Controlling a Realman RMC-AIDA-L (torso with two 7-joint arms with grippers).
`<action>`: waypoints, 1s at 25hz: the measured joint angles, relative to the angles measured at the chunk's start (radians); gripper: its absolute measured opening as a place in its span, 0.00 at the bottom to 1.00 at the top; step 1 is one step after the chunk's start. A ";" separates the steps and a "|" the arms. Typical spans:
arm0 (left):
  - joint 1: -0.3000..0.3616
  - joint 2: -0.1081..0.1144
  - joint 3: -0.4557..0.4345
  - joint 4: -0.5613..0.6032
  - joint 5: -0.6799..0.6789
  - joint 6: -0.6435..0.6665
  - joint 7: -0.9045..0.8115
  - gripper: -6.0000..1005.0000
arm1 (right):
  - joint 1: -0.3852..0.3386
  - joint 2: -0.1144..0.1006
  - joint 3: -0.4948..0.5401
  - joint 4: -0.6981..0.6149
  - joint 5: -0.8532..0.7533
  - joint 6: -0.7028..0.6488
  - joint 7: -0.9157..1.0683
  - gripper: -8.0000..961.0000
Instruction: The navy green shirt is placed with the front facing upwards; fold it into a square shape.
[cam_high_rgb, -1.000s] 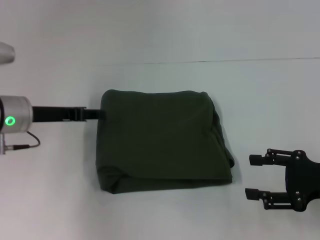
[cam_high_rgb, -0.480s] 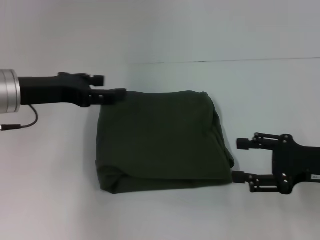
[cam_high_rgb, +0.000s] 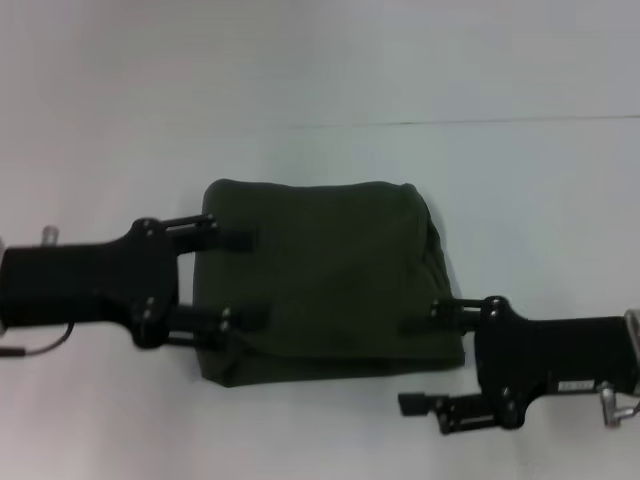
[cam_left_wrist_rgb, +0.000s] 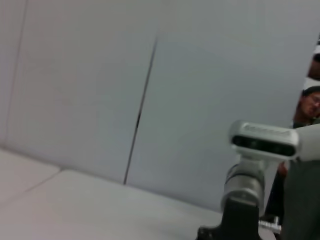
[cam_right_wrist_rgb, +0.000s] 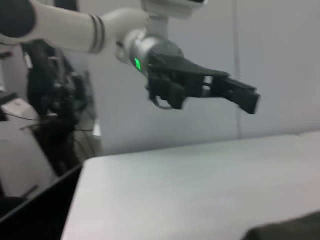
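Dark olive fabric: the navy green shirt (cam_high_rgb: 325, 280) lies folded into a rough rectangle, plain side up, no lettering showing, in the middle of the white table (cam_high_rgb: 520, 200). Near edge is a thick rolled fold; right side has loose layers bunched and sticking out a bit.

Left gripper (cam_high_rgb: 240, 279) reaches in from the shirt's left side, jaws wide apart, both fingers over the left edge of the fabric: one near the far-left corner, one near the near-left corner. Can't tell if they touch the cloth or hover above it.

Right gripper (cam_high_rgb: 415, 364) comes in from the right at the near-right corner, also spread wide. One finger sits over the shirt's right edge, the other is off the cloth, over bare table just past the near edge. Nothing is held by either claw.

Right wrist view: left gripper (cam_right_wrist_rgb: 245, 97) seen raised above the table surface, with a sliver of the shirt (cam_right_wrist_rgb: 290, 230) in the corner. Left wrist view shows wall, table, the right arm with its wrist camera (cam_left_wrist_rgb: 262, 141) and a person at the right edge.
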 joint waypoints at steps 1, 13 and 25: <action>0.018 -0.006 -0.010 -0.002 -0.003 0.011 0.037 0.90 | 0.003 0.000 -0.005 0.020 0.003 -0.003 -0.019 0.85; 0.113 -0.041 -0.030 -0.014 0.148 0.042 0.171 0.90 | 0.029 0.004 -0.113 0.152 0.064 0.021 -0.105 0.86; 0.116 -0.040 -0.049 -0.013 0.183 0.050 0.175 0.90 | 0.039 0.006 -0.129 0.200 0.070 0.075 -0.124 0.86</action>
